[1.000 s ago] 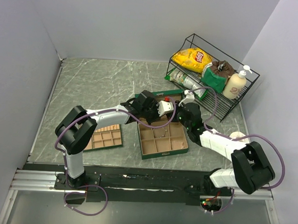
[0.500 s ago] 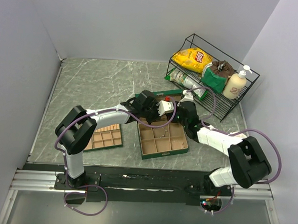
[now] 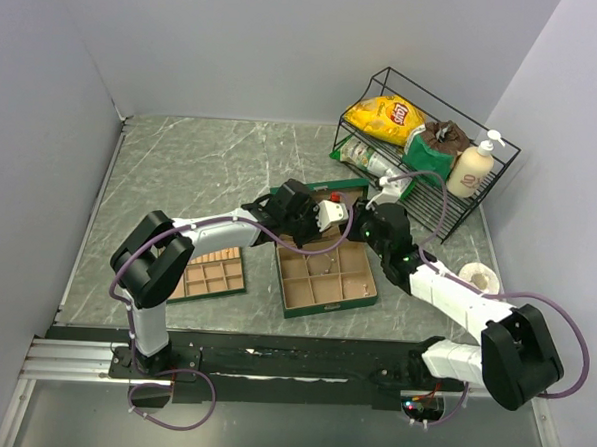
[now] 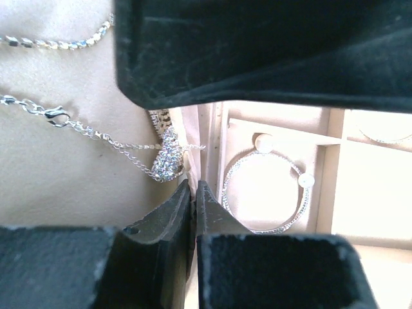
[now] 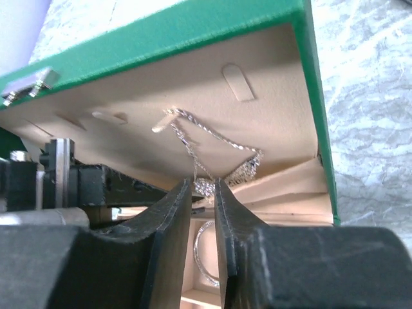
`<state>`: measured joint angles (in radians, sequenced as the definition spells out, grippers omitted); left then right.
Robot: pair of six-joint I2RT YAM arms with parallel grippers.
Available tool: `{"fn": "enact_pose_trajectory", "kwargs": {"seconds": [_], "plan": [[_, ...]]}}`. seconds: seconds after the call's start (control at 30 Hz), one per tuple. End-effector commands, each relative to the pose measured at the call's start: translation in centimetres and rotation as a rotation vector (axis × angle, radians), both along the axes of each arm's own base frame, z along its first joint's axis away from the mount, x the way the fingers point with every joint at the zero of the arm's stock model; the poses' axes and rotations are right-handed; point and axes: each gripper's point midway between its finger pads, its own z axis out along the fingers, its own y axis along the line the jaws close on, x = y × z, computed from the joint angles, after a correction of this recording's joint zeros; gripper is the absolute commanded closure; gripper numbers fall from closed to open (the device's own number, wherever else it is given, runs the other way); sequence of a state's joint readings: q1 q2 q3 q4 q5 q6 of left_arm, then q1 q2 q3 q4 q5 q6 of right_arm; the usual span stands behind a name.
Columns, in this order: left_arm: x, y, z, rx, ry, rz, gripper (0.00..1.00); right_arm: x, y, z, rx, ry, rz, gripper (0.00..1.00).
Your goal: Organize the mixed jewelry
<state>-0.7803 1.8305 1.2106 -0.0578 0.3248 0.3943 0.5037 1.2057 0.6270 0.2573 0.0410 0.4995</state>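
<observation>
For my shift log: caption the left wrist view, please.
Left gripper, fingers together, near a pendant chain; bangle in adjacent compartment.

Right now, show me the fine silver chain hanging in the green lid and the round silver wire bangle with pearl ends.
fine silver chain (image 5: pixel 215 136): right wrist view, on its upper slanting strand.
round silver wire bangle (image 4: pixel 262 142): left wrist view, on its upper pearl end.

Top view: soft, even light, sharp, faint shadows on the surface (image 3: pixel 201 168). Both wrist views are bright; the near black fingers (image 4: pixel 154 257) blur along the bottom, and glare washes out the left view's right edge.
</observation>
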Motion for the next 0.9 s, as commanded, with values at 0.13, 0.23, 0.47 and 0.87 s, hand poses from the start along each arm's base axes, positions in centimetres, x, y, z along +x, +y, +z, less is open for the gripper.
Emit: {"fn": "enact_pose_trajectory", "kwargs": {"seconds": [0.13, 0.23, 0.47, 0.87], "plan": [[-0.6, -1.2, 1.0, -0.027, 0.015, -0.031, 0.88, -1.1, 0.4, -2.6, 0.0, 0.044, 0.052, 0.69], [-0.5, -1.4, 1.1, -0.026, 0.014, -0.033, 0.88, -1.3, 1.1, -3.5, 0.01, 0.064, 0.082, 0.67], [-0.4, -1.5, 1.2, -0.027, 0.018, -0.035, 0.88, -0.3, 1.9, -4.7, 0.006, 0.084, 0.098, 0.65], [-0.6, -1.4, 0.9, -0.026, 0.029, -0.033, 0.89, 1.0, 2.8, -5.5, 0.009, 0.084, 0.102, 0.63]]}}
